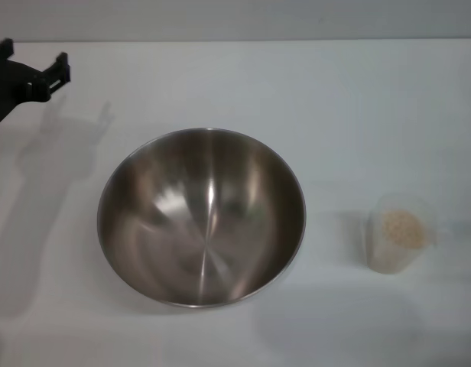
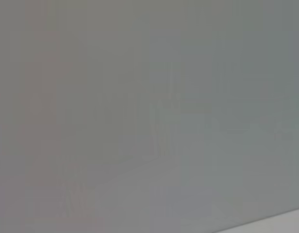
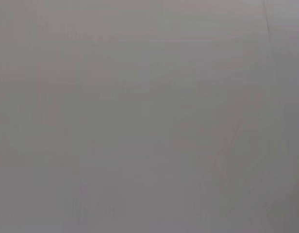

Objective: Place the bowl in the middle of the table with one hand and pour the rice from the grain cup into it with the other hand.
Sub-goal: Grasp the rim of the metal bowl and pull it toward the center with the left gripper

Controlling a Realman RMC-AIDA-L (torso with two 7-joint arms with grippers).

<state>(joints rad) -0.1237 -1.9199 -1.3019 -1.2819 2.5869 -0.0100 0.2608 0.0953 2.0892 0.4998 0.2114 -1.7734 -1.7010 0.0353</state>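
Note:
The stainless-steel bowl (image 1: 201, 216) stands upright and empty on the white table (image 1: 358, 107), slightly left of the middle in the head view. The translucent grain cup (image 1: 398, 233) stands upright to the right of the bowl, apart from it, with pale rice (image 1: 402, 226) inside. My left gripper (image 1: 33, 57) is at the far left corner, well away from the bowl, with its black fingers spread apart and nothing between them. My right gripper is out of view. Both wrist views show only a plain grey surface.
The table's far edge (image 1: 235, 40) runs across the top of the head view. The left arm's shadow (image 1: 44, 168) falls on the table left of the bowl.

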